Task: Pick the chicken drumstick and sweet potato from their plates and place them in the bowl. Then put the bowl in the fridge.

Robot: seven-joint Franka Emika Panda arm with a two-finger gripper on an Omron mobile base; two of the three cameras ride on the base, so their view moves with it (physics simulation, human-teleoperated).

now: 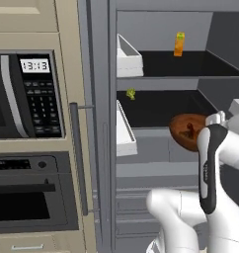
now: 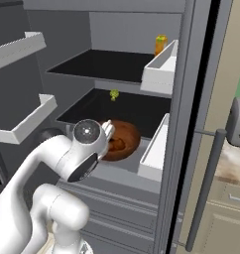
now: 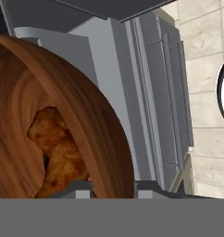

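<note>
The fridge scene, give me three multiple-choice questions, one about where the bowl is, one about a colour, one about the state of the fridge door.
1. Where is the bowl?
A. At the front of the fridge's second shelf
B. On top of the microwave
C. On the floor

2. What colour is the carton on the top shelf?
A. Blue
B. Orange
C. White

3. What state is the fridge in?
A. Shut
B. Open, its shelves in view
C. Lying on its side

Answers: 1 A, both base views show the bowl at that shelf's front edge, beside the arm. 2 B, it reads orange in both base views. 3 B, dark shelves and white door bins are exposed.
</note>
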